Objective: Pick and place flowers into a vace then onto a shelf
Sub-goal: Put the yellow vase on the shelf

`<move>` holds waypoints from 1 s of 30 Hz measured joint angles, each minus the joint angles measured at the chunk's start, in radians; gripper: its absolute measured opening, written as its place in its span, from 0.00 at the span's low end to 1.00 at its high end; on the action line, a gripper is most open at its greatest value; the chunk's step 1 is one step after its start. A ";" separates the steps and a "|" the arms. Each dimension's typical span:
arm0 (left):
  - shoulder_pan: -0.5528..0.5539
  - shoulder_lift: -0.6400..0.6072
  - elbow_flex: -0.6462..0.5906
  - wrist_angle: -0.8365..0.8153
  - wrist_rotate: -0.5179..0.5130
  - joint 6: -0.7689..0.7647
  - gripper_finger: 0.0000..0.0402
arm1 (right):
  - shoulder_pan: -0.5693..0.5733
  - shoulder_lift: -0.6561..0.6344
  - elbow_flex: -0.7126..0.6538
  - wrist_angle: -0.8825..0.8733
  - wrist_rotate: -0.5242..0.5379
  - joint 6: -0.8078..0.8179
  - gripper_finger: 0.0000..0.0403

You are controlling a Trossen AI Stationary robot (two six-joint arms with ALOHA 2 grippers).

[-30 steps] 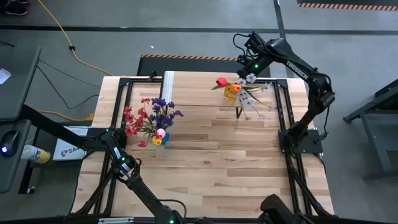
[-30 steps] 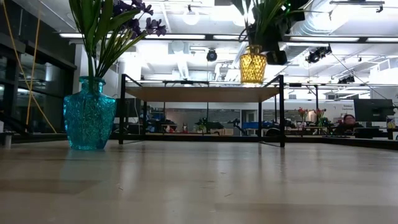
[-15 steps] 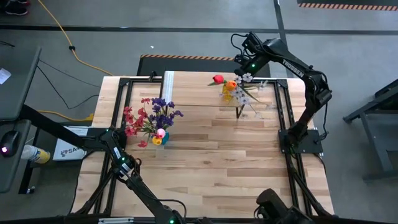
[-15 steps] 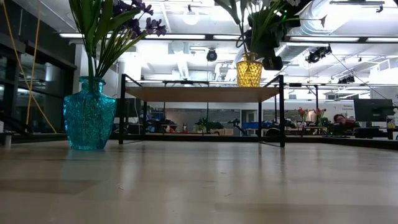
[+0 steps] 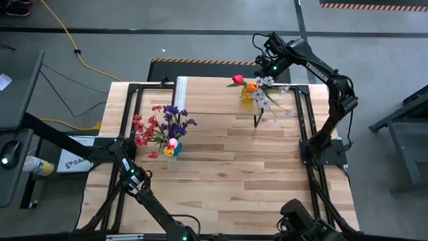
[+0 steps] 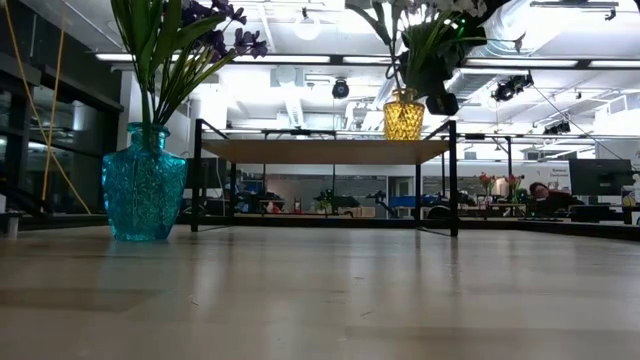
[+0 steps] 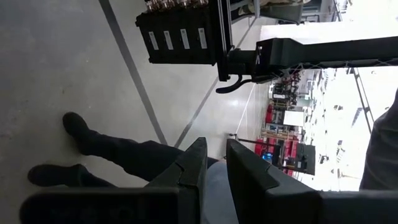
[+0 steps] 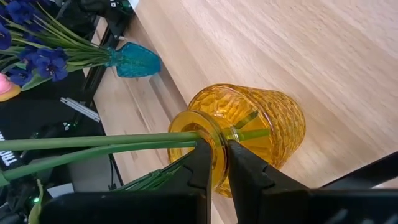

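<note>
The right gripper [image 8: 215, 163] has its dark fingers nearly closed on the rim of the ribbed yellow glass vase [image 8: 249, 127]. The vase stands on the low light-wood shelf with black metal legs [image 6: 325, 150], holding green-stemmed flowers with red, orange and white blooms [image 5: 255, 87].

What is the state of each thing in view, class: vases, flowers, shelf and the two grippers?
Yellow vase: upright on the shelf, rim between the right gripper's fingers.
Its flowers: stems in the yellow vase.
Blue vase: upright on the table, holding purple and red flowers.
Left gripper: fingers nearly shut, empty, off the table.
</note>
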 joint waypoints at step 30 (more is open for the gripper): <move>0.000 0.000 0.000 0.000 0.000 -0.023 0.24 | -0.001 0.001 0.000 0.042 0.026 -0.018 0.26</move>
